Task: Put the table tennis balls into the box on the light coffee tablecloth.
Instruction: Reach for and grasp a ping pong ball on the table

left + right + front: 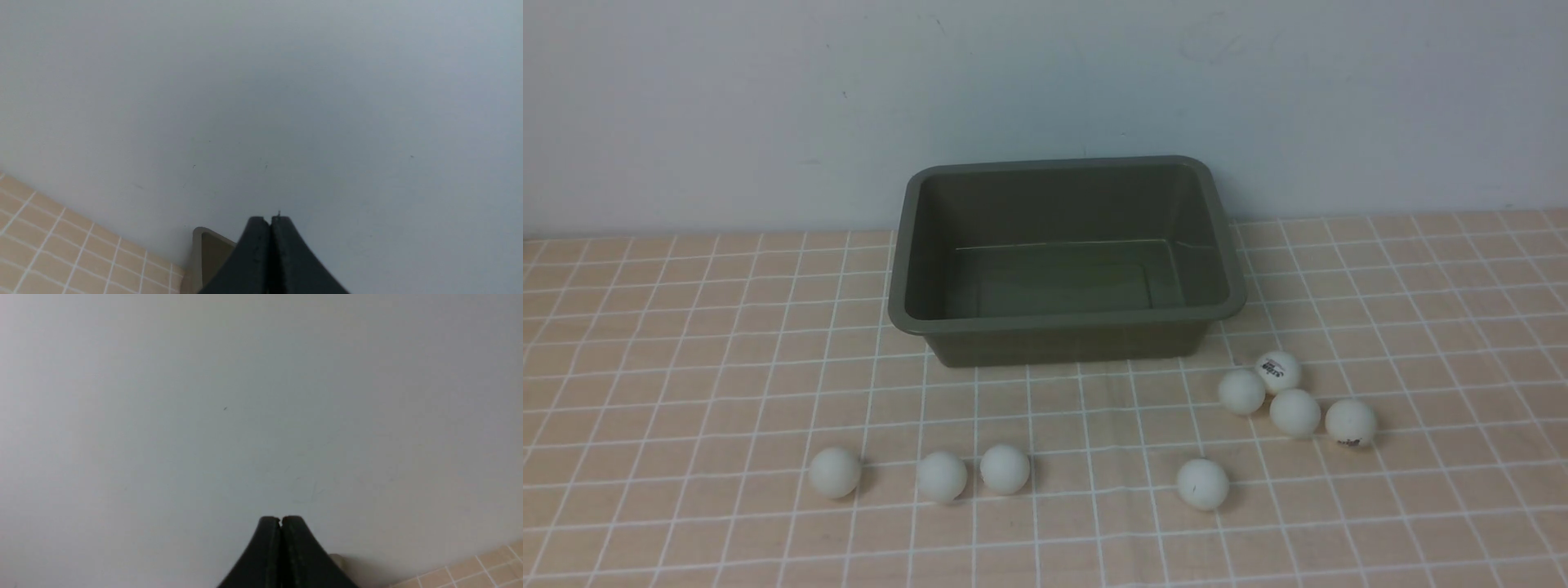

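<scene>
The olive-grey box point(1066, 327) stands empty at the back middle of the light coffee tablecloth point(686, 392), against the wall. Several white table tennis balls lie in front of it: a row at the front left point(835, 472) point(942, 476) point(1005, 469), one alone point(1202, 483), and a cluster at the right point(1241, 391) point(1279, 371) point(1294, 412) point(1350, 422). Neither arm shows in the front view. My left gripper point(270, 220) is shut and holds nothing, pointing at the wall with a corner of the box point(204, 253) behind it. My right gripper point(280, 519) is shut too, empty.
A plain pale wall point(1045, 82) rises right behind the box. The tablecloth point(470, 571) shows in a corner of the right wrist view.
</scene>
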Motion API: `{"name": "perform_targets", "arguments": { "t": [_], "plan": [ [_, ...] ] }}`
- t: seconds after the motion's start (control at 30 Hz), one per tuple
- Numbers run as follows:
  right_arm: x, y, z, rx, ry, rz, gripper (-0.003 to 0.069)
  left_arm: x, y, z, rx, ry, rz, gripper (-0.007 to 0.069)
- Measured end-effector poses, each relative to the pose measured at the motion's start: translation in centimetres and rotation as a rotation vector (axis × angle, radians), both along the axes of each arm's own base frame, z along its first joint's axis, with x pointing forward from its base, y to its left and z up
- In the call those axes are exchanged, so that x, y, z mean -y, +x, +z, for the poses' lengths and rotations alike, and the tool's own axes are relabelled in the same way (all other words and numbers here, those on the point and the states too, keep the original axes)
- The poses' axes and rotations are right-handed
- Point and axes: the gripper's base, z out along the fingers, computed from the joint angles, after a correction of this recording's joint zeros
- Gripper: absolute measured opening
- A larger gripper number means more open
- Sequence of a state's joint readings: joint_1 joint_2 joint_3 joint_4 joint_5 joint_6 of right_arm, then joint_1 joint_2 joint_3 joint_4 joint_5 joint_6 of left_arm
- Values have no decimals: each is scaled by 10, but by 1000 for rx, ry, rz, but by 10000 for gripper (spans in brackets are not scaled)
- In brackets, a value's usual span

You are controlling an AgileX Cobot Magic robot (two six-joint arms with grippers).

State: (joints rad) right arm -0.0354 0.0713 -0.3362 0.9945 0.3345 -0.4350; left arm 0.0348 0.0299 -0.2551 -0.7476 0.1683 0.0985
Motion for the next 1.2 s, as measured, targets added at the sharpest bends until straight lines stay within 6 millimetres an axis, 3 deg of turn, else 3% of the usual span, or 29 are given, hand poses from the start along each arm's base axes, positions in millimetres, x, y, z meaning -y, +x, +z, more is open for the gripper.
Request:
{"name": "perform_targets", "arguments": {
  "t": [0.13, 0.2, 0.33, 0.57, 0.8, 1.03, 1.2],
  "plan": [
    [-12, 8, 20, -79, -151, 113, -19, 9, 7, 19, -105, 188, -82, -55],
    [-21, 22, 26, -191, -238, 229, -19, 19, 21, 24, -261, 313, -214, -55],
    [-27, 41, 22, -335, -308, 338, -17, 29, 39, 21, -431, 413, -383, -55],
    [-27, 90, -6, -726, -446, 504, -16, 34, 88, 2, -764, 526, -644, -55],
    [-14, 135, -27, -1007, -515, 480, -16, 26, 119, -10, -938, 598, -660, -55],
    [-7, 174, -22, -1097, -538, 439, -16, 20, 142, -24, -1101, 578, -630, -55],
    [-5, 196, -21, -1123, -543, 445, -16, 30, 161, -35, -1192, 675, -673, -55]
  ]
}}
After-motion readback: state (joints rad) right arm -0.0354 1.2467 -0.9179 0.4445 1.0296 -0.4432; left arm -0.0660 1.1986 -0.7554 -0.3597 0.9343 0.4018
